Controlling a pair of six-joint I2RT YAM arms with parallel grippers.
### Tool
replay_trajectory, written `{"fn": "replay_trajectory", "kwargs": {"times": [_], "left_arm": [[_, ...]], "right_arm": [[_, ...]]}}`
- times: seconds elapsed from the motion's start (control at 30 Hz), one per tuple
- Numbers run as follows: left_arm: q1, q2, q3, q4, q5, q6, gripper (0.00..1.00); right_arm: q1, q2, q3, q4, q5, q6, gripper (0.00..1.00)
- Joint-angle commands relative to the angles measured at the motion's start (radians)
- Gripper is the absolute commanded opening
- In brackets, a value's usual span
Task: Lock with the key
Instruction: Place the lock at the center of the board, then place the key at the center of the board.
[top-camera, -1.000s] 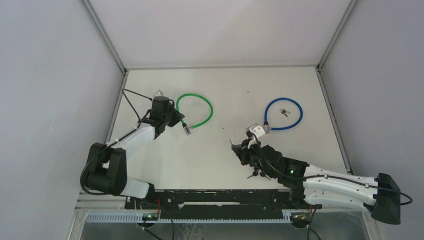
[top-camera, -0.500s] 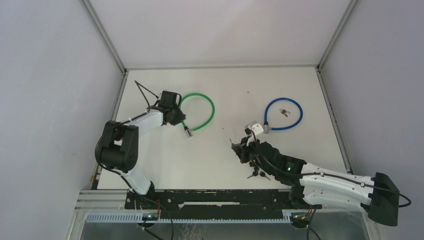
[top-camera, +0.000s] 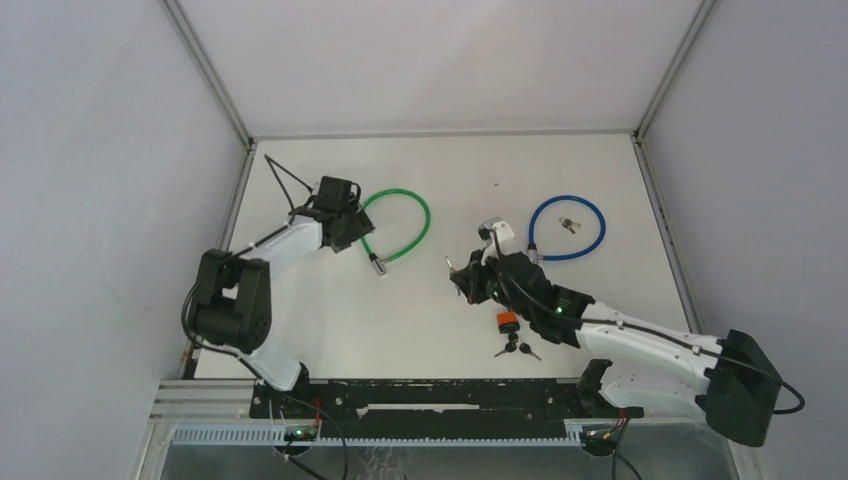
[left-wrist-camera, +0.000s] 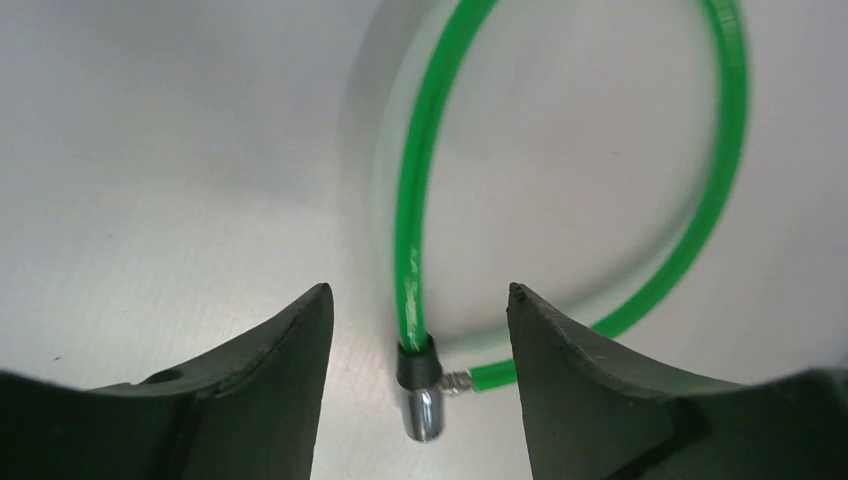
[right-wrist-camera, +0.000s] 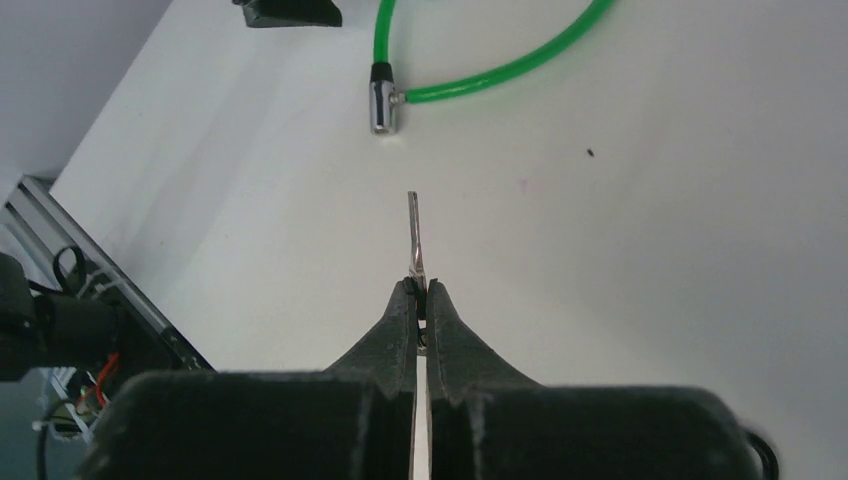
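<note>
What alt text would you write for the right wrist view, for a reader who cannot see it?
The right tool, shut, pinches a small metal key whose blade points roughly toward the silver end of a green cable lock lying apart on the white table.

Both arms: white shells, black joints. Left arm has loose black cable; right arm shows green LED. Jaws matte black, wedge-shaped.

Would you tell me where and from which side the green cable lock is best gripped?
Grip the black collar beside the silver metal cylinder, from above, one finger each side: the green cable lock lies flat, that part looks narrow and rigid, and the cylinder's free end is left clear for the flat metal key.
</note>
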Motion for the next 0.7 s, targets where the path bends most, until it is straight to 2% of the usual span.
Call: {"fn": "replay_trajectory", "kwargs": {"times": [0.0,0.2,0.3,0.4,0.57,0.6,0.67], "left_arm": [[-0.01,-0.204,0.035,-0.032,-0.058,0.039,0.68],[-0.017,-0.467,-0.001,-0.119,-0.074,0.049,0.7],[-0.016,-0.623,-0.071,-0.159,-0.069,0.06,0.81],[-0.018,-0.747,-0.158,-0.187,-0.028,0.066,0.85],[-0.017,-0.903,-0.274,-0.26,0.003,0.049,0.9],[-0.017,-0.923,-0.286,-0.272,0.007,0.049,0.9],[-0.017,-0.958,-0.3,-0.292,0.01,0.048,0.9]], "right_arm": [[-0.082,0.152,0.148,0.096,-0.177,0.07,0.0],[-0.164,0.454,0.378,0.158,-0.32,0.144,0.0],[-0.202,0.617,0.504,0.179,-0.39,0.19,0.0],[-0.222,0.783,0.629,0.184,-0.408,0.209,0.0],[-0.237,1.035,0.892,0.079,-0.44,0.211,0.0],[-0.236,1.067,0.926,0.068,-0.438,0.205,0.01],[-0.236,1.111,0.989,0.04,-0.41,0.186,0.2]]}}
